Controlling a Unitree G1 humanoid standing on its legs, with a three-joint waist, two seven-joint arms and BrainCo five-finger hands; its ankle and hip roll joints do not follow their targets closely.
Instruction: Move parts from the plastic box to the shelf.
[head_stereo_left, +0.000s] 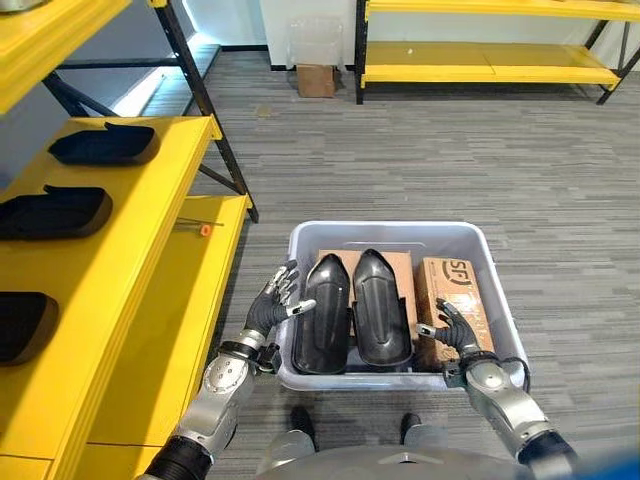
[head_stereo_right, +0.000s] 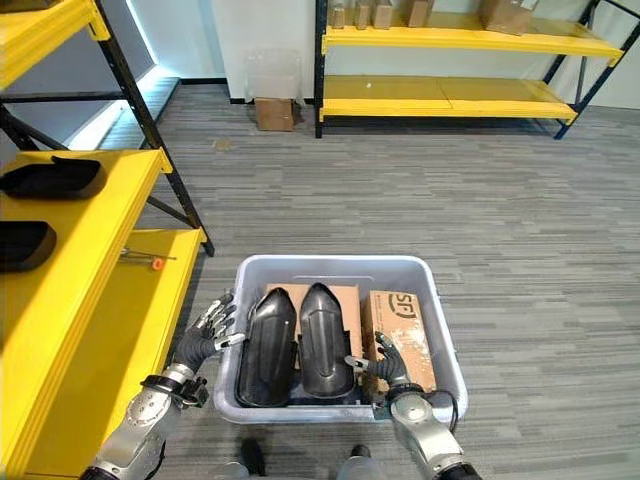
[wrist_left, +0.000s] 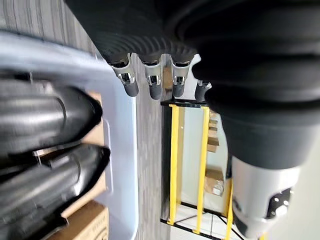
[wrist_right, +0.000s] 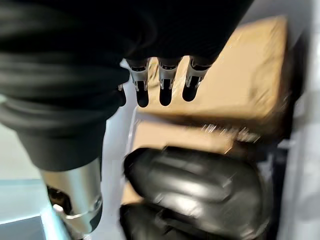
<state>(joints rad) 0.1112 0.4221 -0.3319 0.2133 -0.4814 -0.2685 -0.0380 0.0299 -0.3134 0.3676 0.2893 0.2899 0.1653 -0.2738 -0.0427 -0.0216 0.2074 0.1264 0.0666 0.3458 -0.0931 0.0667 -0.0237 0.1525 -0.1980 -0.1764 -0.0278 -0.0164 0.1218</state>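
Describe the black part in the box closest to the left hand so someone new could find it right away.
Find the grey plastic box on the carpet, right of the yellow shelf. Two long black parts stand side by side in it, leaning on a cardboard carton. The one you want is the part nearer the shelf, next to the left hand; its twin sits nearer the right hand.

You have two black parts (head_stereo_left: 353, 312) with a smooth, glossy, moulded-plastic look lying in a pale grey plastic box (head_stereo_left: 300, 373) with a dull sheen. Under and beside them you see brown matt cardboard cartons (head_stereo_left: 455, 297). The shelf (head_stereo_left: 120, 260) looks like yellow painted boards, smooth, on black metal struts. The floor (head_stereo_left: 480, 160) is grey ribbed carpet, rough and matt.
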